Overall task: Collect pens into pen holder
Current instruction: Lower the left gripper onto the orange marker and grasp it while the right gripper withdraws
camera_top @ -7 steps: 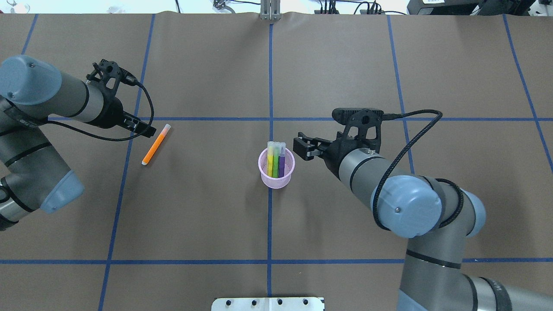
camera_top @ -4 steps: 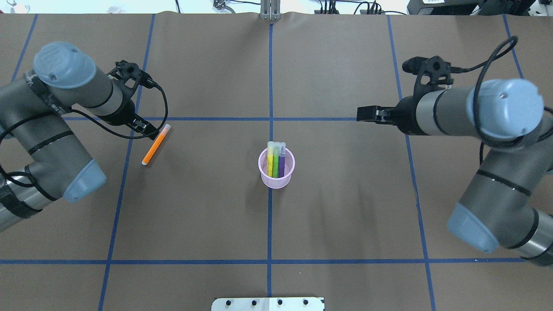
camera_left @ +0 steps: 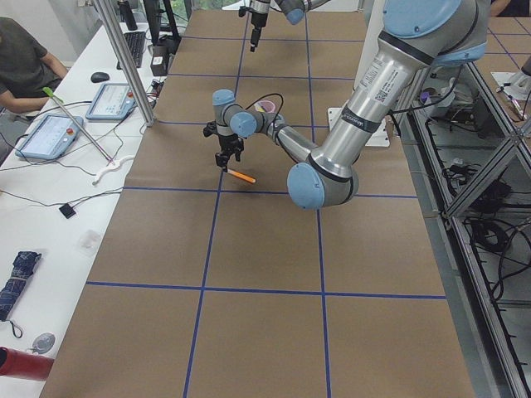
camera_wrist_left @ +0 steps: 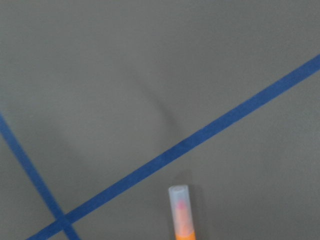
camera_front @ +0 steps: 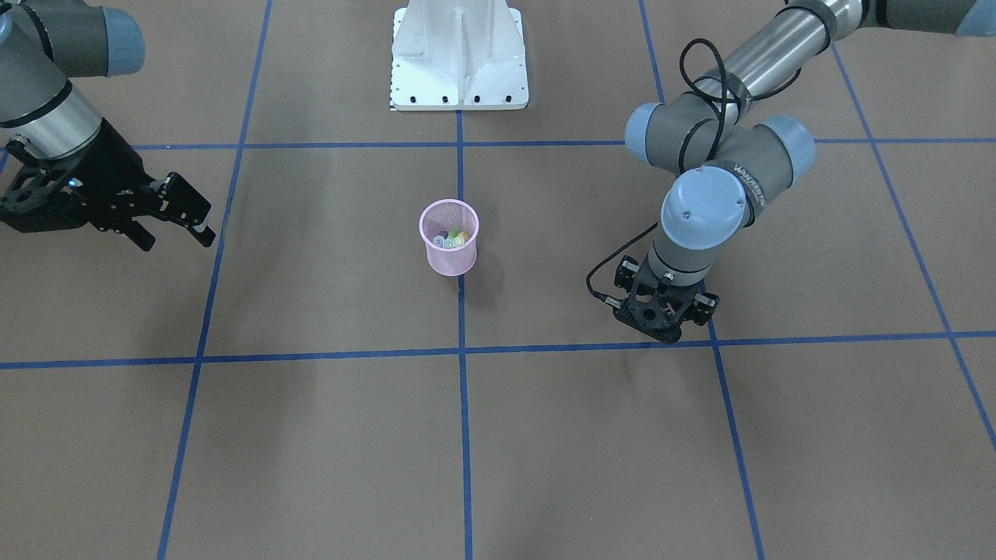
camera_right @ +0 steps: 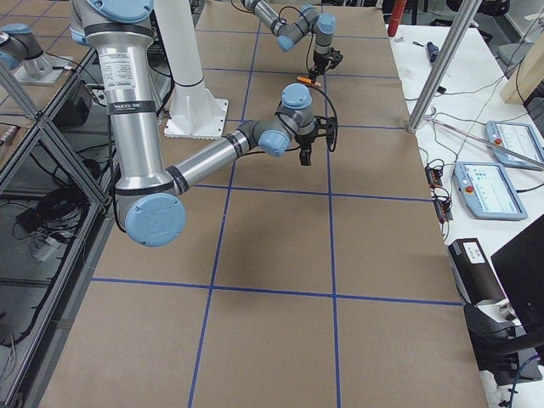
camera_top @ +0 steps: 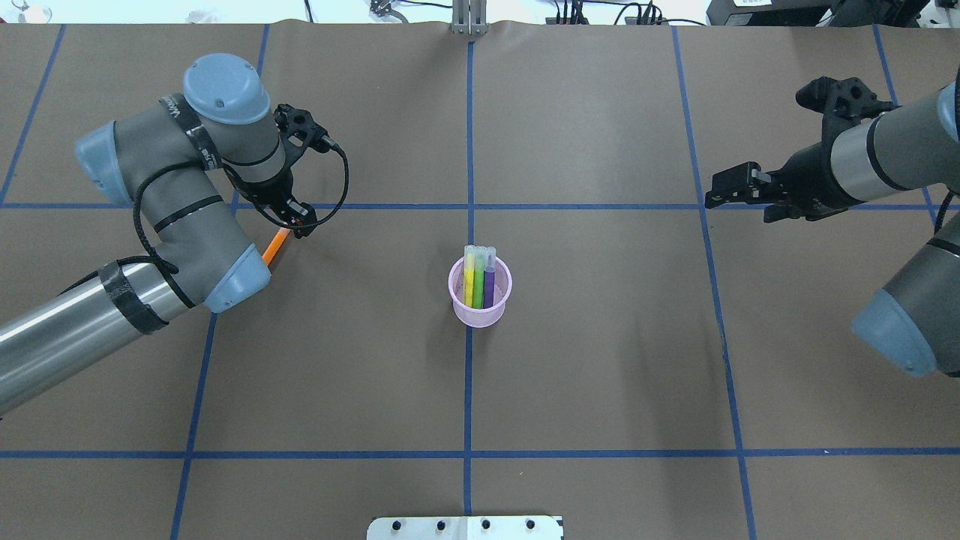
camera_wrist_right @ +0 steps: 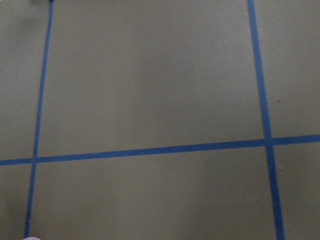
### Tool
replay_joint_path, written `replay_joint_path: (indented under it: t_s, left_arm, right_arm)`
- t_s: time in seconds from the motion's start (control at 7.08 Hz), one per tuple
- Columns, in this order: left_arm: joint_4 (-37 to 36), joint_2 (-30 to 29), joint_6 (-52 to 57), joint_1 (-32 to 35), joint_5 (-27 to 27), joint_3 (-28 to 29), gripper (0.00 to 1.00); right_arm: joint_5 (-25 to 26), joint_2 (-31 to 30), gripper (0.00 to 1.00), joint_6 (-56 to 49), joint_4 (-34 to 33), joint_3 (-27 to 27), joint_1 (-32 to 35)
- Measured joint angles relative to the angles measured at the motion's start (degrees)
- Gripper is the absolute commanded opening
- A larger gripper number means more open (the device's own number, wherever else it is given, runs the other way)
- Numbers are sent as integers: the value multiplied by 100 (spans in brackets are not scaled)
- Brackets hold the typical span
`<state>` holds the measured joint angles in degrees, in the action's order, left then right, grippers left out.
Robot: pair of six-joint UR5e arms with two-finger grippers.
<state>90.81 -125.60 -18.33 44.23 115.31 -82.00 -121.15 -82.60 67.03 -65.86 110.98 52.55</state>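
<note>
1. Pink mesh pen holder (camera_top: 480, 306): upright at the middle of the bench (camera_top: 600, 360), on a blue tape line (camera_top: 469, 150).
2. Yellow pen (camera_top: 469, 281), green pen (camera_top: 478, 285) and purple pen (camera_top: 489, 283): standing side by side inside the holder, pale caps up.
3. Orange pen (camera_top: 275, 246): flat on the bench, well left of the holder, partly hidden by the left arm.
4. Left claw (camera_top: 300, 225): pointing down over the orange pen's capped end; its jaws are apart.
5. Right claw (camera_front: 179, 237): far right, well apart from the holder, jaws apart with nothing between them.
</note>
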Motion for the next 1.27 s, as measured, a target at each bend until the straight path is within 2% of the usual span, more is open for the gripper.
replay_joint_path:
  t_s: [0.28,0.56,0.71,1.13,1.27]
  left_arm:
    - [-53,-1,5,-22,117,75,78]
    - [-82,91,-1,-22,293,88,71]
    - [-92,112,-3,-24,320,97,63]
    - [-99,123,-4,-28,334,147,59]
    - [-99,123,-4,-28,334,165,46]
  right_arm:
    - [35,-12,100,18,2,-11,0]
    - [38,5,100,20,9,-15,-6]
    - [38,10,100,20,10,-15,-7]
    - [39,15,100,20,11,-8,-8]
    - [39,16,100,20,12,-8,-8]
